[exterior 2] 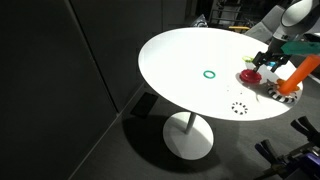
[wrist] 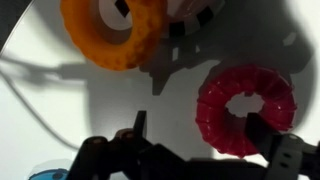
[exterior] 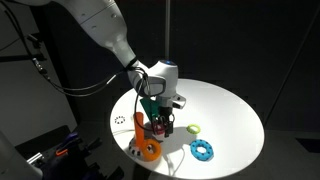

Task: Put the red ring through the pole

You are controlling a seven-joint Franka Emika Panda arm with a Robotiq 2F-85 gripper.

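Since the claw (exterior: 160, 124) hangs low over the white table (exterior: 235, 110) in an exterior view, its tips sit right at the red ring (exterior: 161, 128), which shows only as a red speck beneath them. The pole (exterior: 148, 150) stands just beside the claw. A yellow-green ring (exterior: 194, 129) and a blue toothed ring (exterior: 203, 150) lie apart on the claw's other side.

In an exterior view from across the room, the red ring (exterior 2: 249, 74) lies at the claw's (exterior 2: 264, 66) tips and the pole (exterior 2: 290, 86) is close on the near right side. A thin green ring (exterior 2: 209, 73) lies well apart.

Wrist view: the claw (wrist: 200, 135) is spread wide and grips nothing. One finger (wrist: 263, 130) overlaps the hole and rim of the red ring (wrist: 245, 108), which lies flat. The other finger (wrist: 140, 128) is over bare table. The pole (wrist: 100, 40) sits near, ahead of the tips.

Risks, as I judge them:
- The ring is off-centre between the fingers. Closing may shove it sideways instead of pinching it.
- A one-sided pinch may tilt the ring, so it catches on the pole top.
- The pole is close. A careless swing may knock it over.
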